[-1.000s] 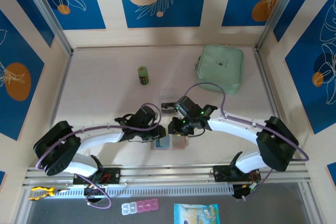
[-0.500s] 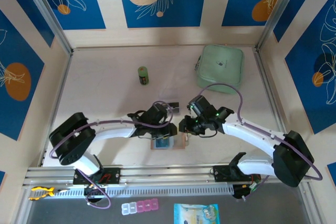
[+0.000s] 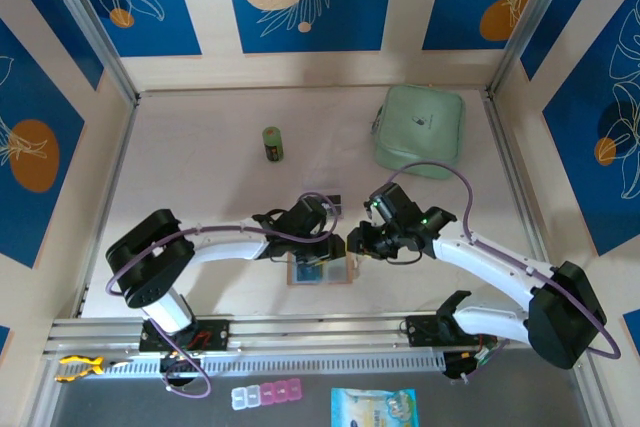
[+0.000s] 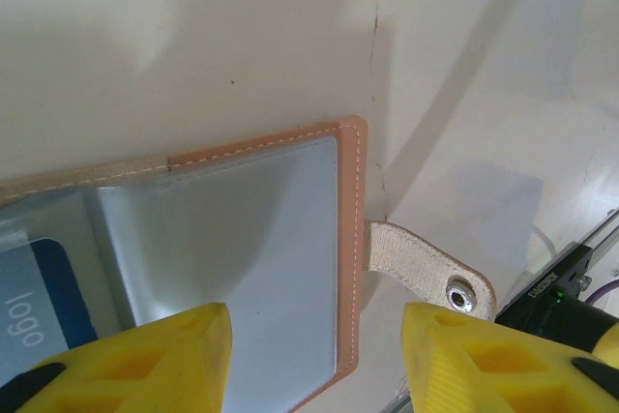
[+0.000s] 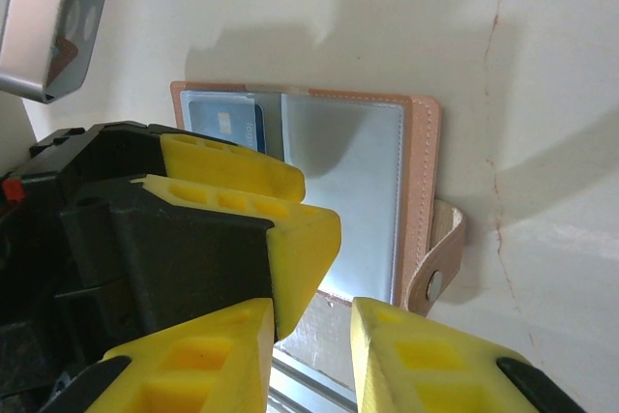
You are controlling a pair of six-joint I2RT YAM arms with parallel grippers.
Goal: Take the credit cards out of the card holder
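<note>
The salmon-pink card holder (image 3: 340, 275) lies open and flat near the table's front edge, its snap tab (image 4: 426, 273) sticking out to one side. A blue credit card (image 5: 227, 123) sits in one clear pocket, and its corner (image 4: 39, 307) carries the word "logo". The other clear pocket (image 4: 242, 239) looks bare. My left gripper (image 4: 314, 360) hovers open over the holder's corner, with nothing between its fingers. My right gripper (image 5: 309, 355) is just beside it, fingers slightly apart with nothing in the gap. The left gripper's yellow fingers (image 5: 290, 229) stand right in front of the right gripper.
A mint-green zip pouch (image 3: 420, 130) lies at the back right. A small green bottle (image 3: 272, 143) stands at the back centre. A small box-like grey piece (image 5: 48, 16) rests just behind the holder. The aluminium rail (image 3: 320, 332) runs close in front of the holder.
My left gripper has moved right over the card holder and its jaws have widened. The right gripper has shifted a little to the right. The blue card now shows in the opened holder.
</note>
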